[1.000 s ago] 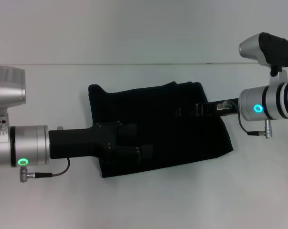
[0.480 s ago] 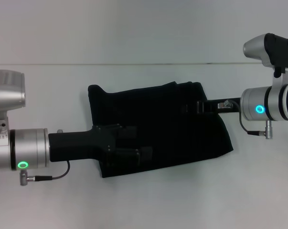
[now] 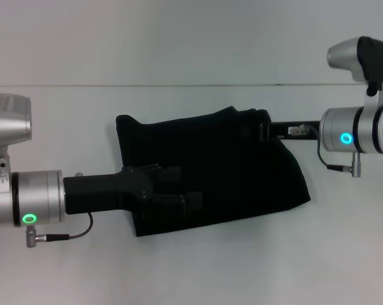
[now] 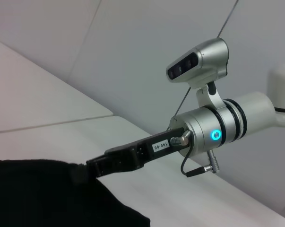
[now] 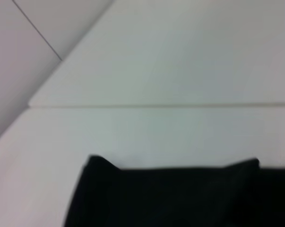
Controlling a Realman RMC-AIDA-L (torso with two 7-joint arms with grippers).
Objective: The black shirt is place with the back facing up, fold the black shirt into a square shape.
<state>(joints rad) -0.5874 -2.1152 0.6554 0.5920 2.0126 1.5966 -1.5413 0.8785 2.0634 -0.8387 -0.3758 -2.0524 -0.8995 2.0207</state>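
The black shirt lies folded into a rough block in the middle of the white table. It also shows as dark cloth in the left wrist view and the right wrist view. My left gripper reaches in from the left and sits low over the shirt's near left part, open, its two black fingers spread apart. My right gripper is at the shirt's far right corner. The left wrist view shows its tip right at the cloth's edge.
Behind the shirt runs a seam, with more white tabletop beyond it. Both silver forearms, the left and the right, hang over the table's sides. Bare white tabletop surrounds the shirt.
The right arm has risen a little, its gripper closing at the shirt's far right corner. The left arm has stayed where it was. The shirt has stayed put.
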